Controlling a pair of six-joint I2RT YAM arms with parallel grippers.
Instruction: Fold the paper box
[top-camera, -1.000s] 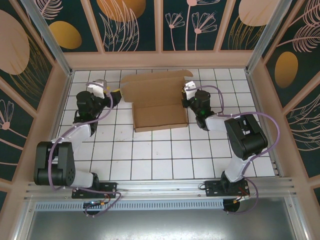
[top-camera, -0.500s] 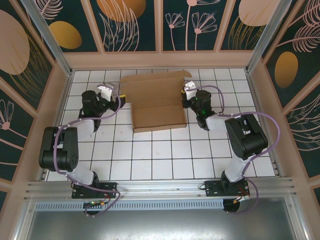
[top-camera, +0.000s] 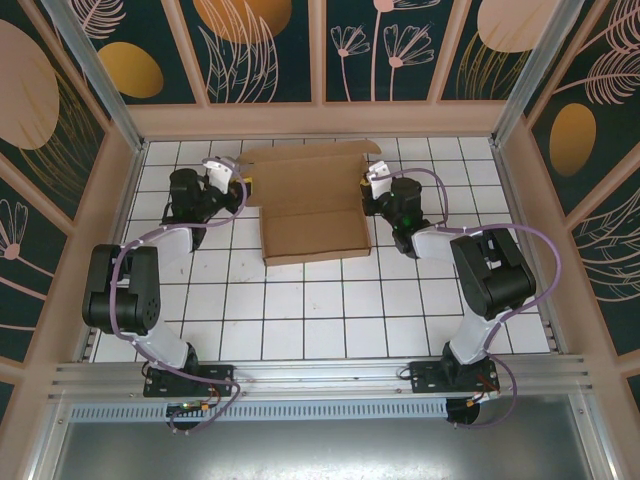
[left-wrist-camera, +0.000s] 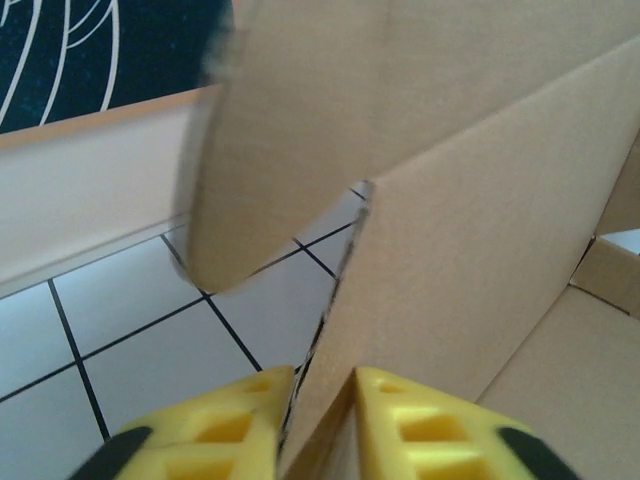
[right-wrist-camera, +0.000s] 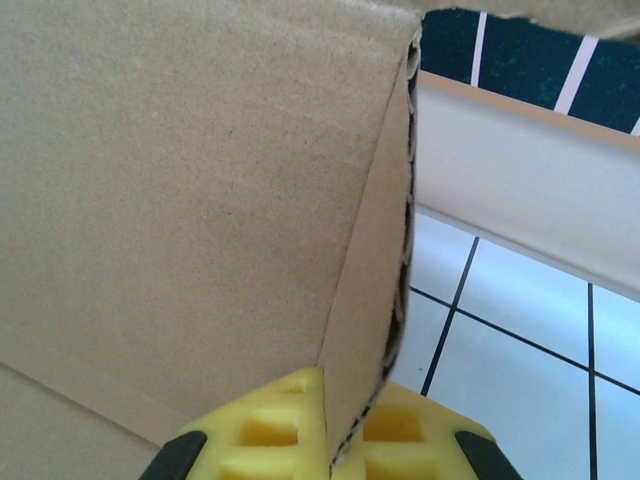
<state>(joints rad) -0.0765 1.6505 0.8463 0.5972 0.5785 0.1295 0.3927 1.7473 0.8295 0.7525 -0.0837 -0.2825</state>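
The paper box (top-camera: 310, 215) is brown cardboard, lying partly folded at the back middle of the tiled table, with its lid panel open toward the rear. My left gripper (top-camera: 243, 186) is at the box's left side wall. In the left wrist view its yellow fingers (left-wrist-camera: 240, 420) are closing on the edge of that upright wall (left-wrist-camera: 480, 230), and a rounded flap (left-wrist-camera: 270, 130) hangs above. My right gripper (top-camera: 372, 185) is at the right side wall. Its yellow fingers (right-wrist-camera: 260, 430) are shut on the edge of that standing wall (right-wrist-camera: 180, 200).
Raised wooden walls (top-camera: 320, 120) ring the white tiled table (top-camera: 320, 310). The back wall runs close behind the box (right-wrist-camera: 540, 190). Open tiles lie between the box and the arm bases.
My left gripper has swung right to the box's left wall and is closing on it. The box has shifted slightly to the left. My right gripper has kept its hold.
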